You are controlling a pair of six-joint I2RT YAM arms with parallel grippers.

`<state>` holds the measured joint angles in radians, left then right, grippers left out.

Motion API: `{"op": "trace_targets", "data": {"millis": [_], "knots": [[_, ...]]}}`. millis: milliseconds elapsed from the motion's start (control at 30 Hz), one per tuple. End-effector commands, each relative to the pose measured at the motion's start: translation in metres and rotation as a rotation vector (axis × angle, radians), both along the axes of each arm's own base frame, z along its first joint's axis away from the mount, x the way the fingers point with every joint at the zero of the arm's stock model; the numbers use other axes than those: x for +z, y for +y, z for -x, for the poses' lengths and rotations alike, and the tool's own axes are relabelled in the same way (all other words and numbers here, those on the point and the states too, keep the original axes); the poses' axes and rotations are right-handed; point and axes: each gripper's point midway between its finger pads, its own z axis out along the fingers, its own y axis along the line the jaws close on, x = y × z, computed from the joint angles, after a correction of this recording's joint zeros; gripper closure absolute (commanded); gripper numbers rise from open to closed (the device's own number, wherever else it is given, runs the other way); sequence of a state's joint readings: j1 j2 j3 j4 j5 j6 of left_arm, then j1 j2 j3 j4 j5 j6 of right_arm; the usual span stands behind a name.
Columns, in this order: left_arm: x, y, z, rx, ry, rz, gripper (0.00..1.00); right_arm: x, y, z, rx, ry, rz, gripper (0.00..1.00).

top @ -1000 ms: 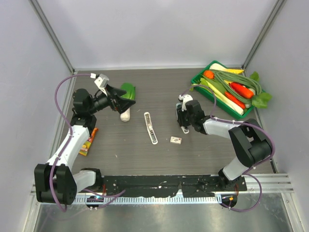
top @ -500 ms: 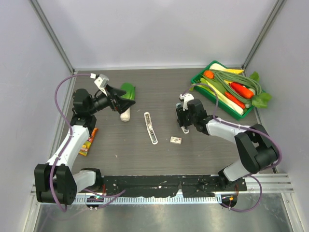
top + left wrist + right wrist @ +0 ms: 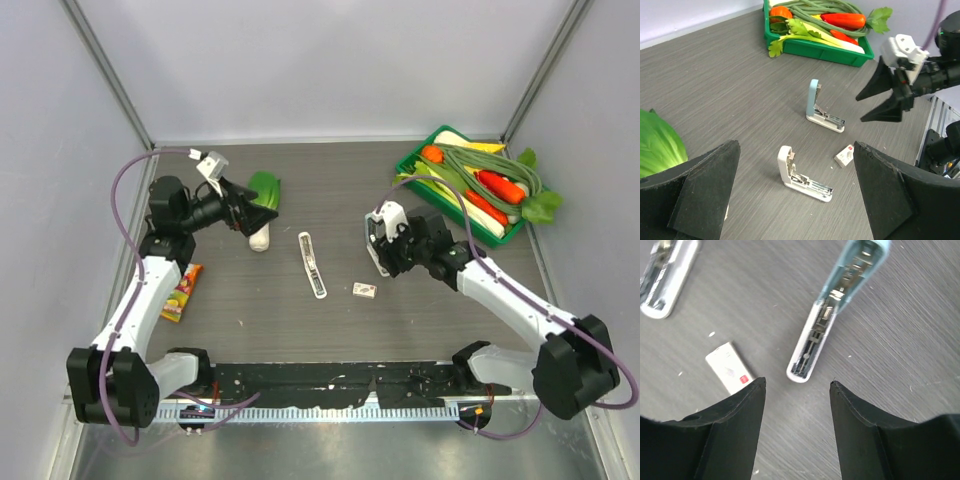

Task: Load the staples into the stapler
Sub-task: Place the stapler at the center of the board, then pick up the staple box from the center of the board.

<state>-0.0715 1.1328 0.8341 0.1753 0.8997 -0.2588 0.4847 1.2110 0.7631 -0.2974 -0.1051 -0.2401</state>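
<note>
Stapler (image 3: 312, 265) lies far-near, hinged open; left end effector (image 3: 796, 145), right end effector (image 3: 797, 382) spread, empty.

Left of the right claw (image 3: 797, 384), the stapler (image 3: 667, 282) is smooth white plastic with shiny metal; the table (image 3: 920, 340) is matt, wood-grained.

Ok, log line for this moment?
white stapler: hinged open | staple box: beside it, untouched | left end effector: open, empty | right end effector: open, over pale blue stapler
</note>
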Motion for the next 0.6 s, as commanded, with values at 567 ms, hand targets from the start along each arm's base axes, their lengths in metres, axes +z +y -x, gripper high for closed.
{"op": "trace_targets", "data": {"millis": [567], "knots": [[0.02, 0.017, 0.043, 0.053, 0.109, -0.12, 0.0, -0.028, 0.077, 0.038, 0.625, 0.038, 0.115, 0.38]]}}
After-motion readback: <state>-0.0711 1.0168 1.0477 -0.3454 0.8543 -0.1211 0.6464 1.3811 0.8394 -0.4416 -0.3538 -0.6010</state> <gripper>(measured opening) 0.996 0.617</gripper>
